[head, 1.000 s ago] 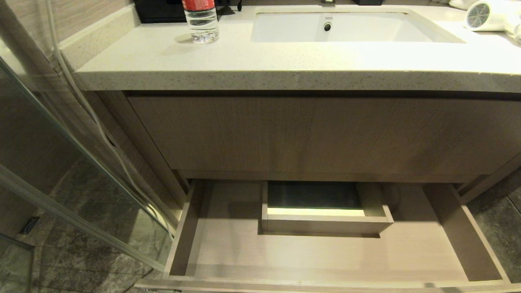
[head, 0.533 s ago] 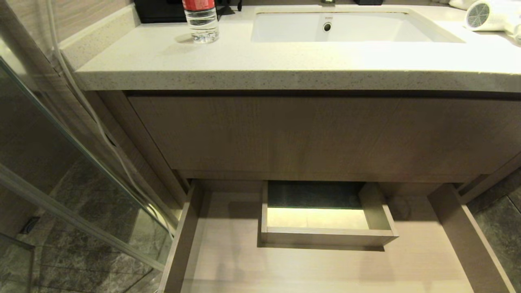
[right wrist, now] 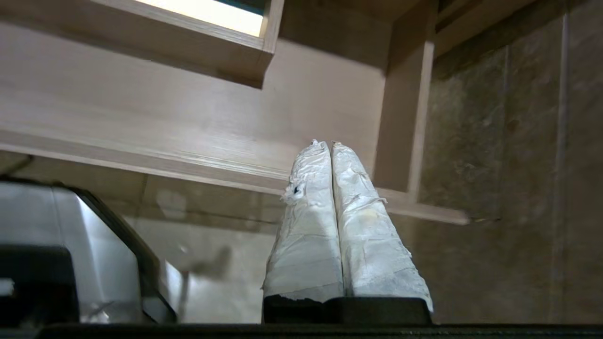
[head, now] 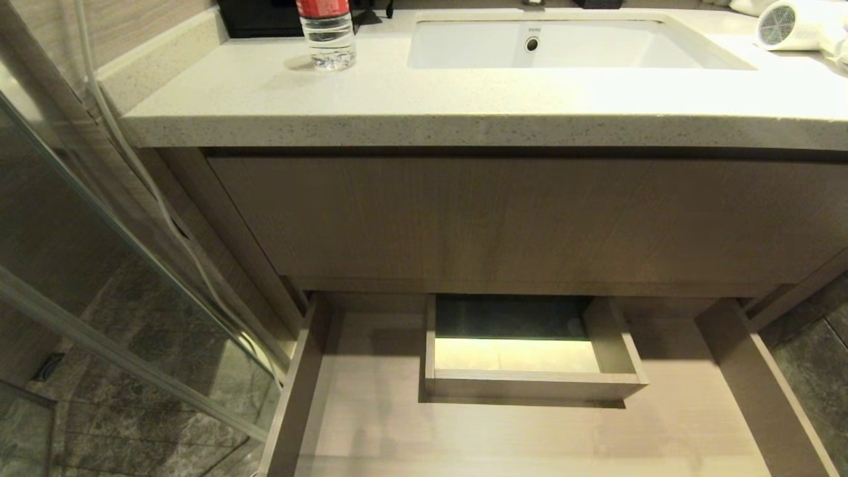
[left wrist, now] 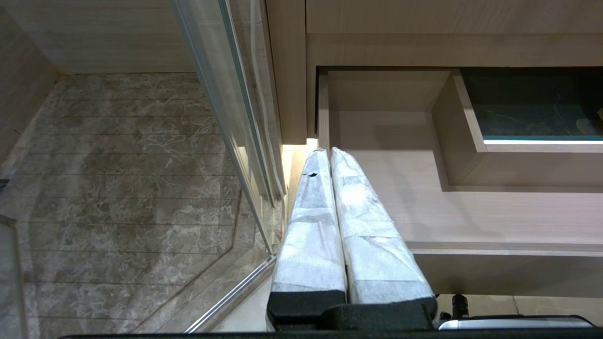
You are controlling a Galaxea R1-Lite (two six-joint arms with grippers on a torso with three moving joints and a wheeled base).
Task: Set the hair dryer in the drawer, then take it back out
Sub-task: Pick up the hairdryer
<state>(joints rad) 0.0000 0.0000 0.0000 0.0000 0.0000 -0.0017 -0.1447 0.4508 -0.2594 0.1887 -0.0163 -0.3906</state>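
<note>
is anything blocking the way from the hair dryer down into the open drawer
Nothing visible does. The small white plastic hair dryer lies on the speckled stone counter at its far right, and the wide light-brown wood-grain drawer below stands pulled out, its floor bare around the boxed cutout.

white hair dryer, wood-grain drawer, speckled beige counter

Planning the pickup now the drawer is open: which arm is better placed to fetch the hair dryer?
Probably the right: the hair dryer lies at the counter's far right, and the right gripper hangs by the drawer's right end.
</note>
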